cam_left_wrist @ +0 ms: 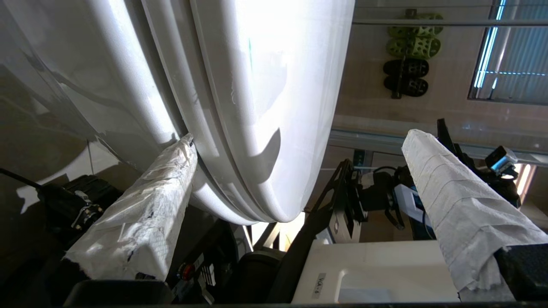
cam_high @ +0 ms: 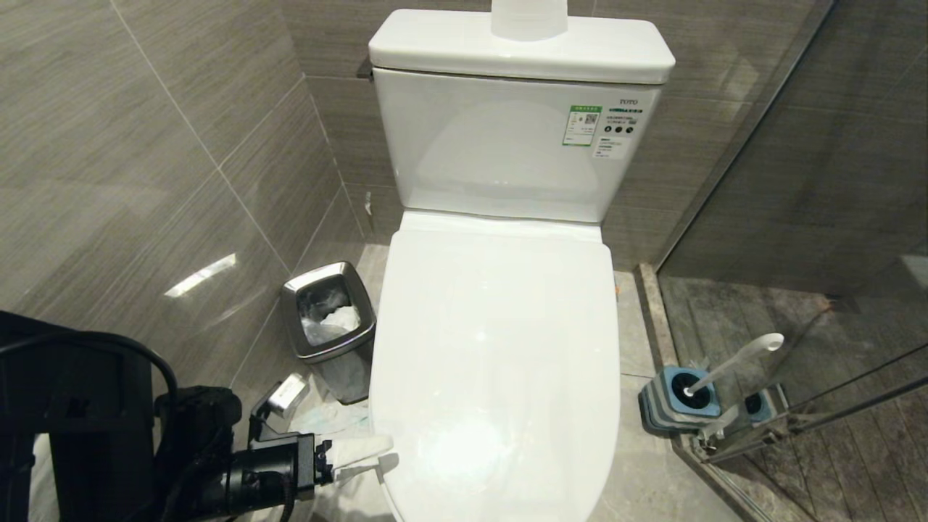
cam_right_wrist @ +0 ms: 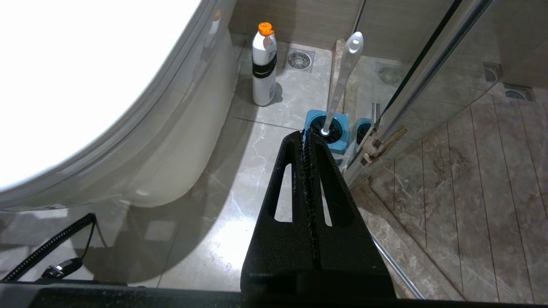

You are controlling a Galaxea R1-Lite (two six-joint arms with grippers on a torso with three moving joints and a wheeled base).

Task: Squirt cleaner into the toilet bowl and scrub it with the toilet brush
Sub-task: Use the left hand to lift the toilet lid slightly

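Observation:
The toilet bowl (cam_high: 500,362) has its white lid down, hiding the basin. My left gripper (cam_high: 362,460) is at the lid's front left edge, open wide, its fingers wrapped in white paper. In the left wrist view one fingertip (cam_left_wrist: 184,145) rests at the seam under the lid (cam_left_wrist: 265,85), while the other finger (cam_left_wrist: 445,188) stands off to the side. The cleaner (cam_right_wrist: 263,64) stands upright on the floor beside the toilet's base. The toilet brush (cam_high: 732,362) leans in its blue holder (cam_high: 674,402) to the toilet's right. My right gripper (cam_right_wrist: 305,134) hangs shut and empty above the floor near that holder (cam_right_wrist: 329,132).
A steel bin (cam_high: 330,319) with a liner stands left of the toilet against the tiled wall. A glass shower door (cam_high: 797,217) closes off the right side, just behind the brush holder. A white paper roll (cam_high: 529,18) sits on the tank. A floor drain (cam_right_wrist: 299,60) lies near the bottle.

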